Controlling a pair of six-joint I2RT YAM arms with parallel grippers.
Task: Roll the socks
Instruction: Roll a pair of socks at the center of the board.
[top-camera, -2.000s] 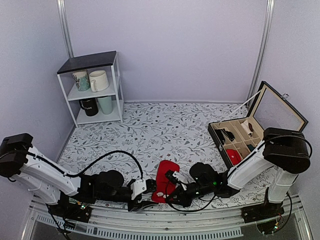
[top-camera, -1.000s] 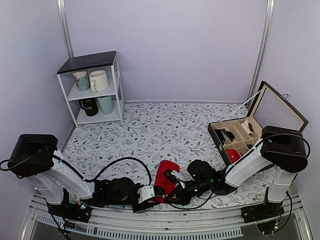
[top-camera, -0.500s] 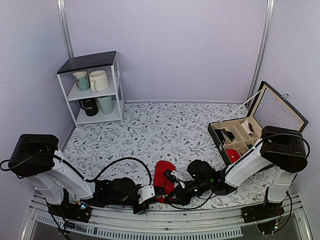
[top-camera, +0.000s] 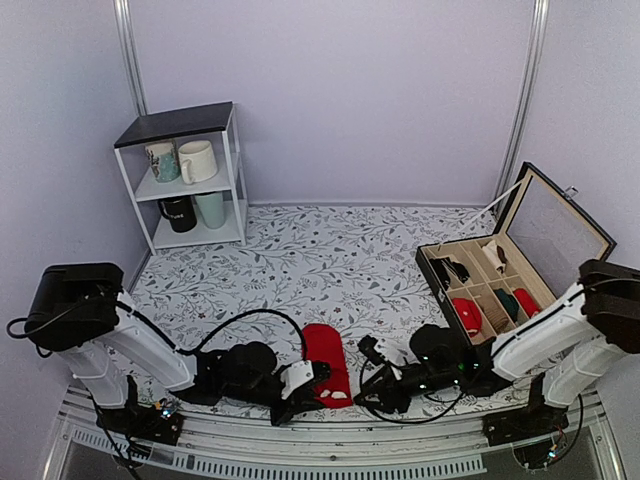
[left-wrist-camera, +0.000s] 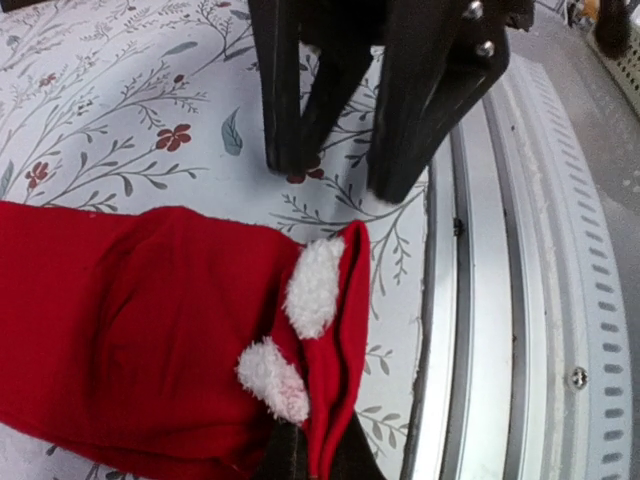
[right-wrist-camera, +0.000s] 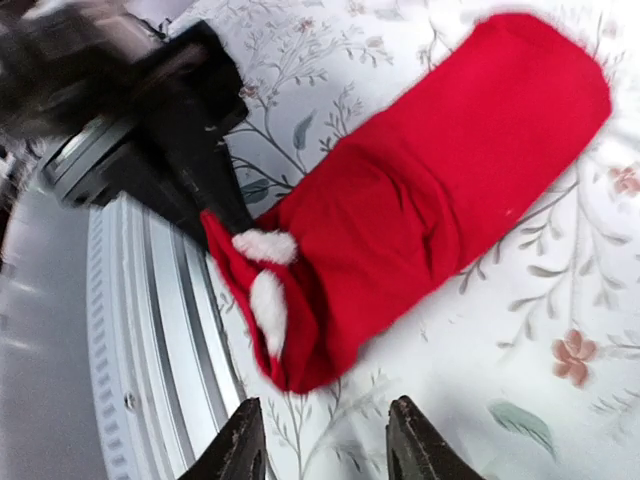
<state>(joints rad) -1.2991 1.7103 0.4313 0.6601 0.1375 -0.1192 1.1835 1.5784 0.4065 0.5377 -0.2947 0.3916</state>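
The bright red socks lie flat as a long strip on the floral cloth near the front edge. Two white fuzzy tufts show at their near end. My left gripper is shut on that near end, with the red edge pinched between its dark fingers. In the right wrist view it holds the lifted corner of the socks. My right gripper stands open just right of the socks, touching nothing. Its two fingertips frame bare cloth. From the left wrist view, that gripper stands beyond the socks.
A compartmented box with its lid raised stands at the right, holding red, green and dark rolls. A white shelf with mugs is at the back left. A metal rail runs along the front edge, close to the socks' near end.
My right gripper let go of the socks, opened and drew back to the right. My left gripper closed on the socks' near end, and the socks now lie flatter and straighter.
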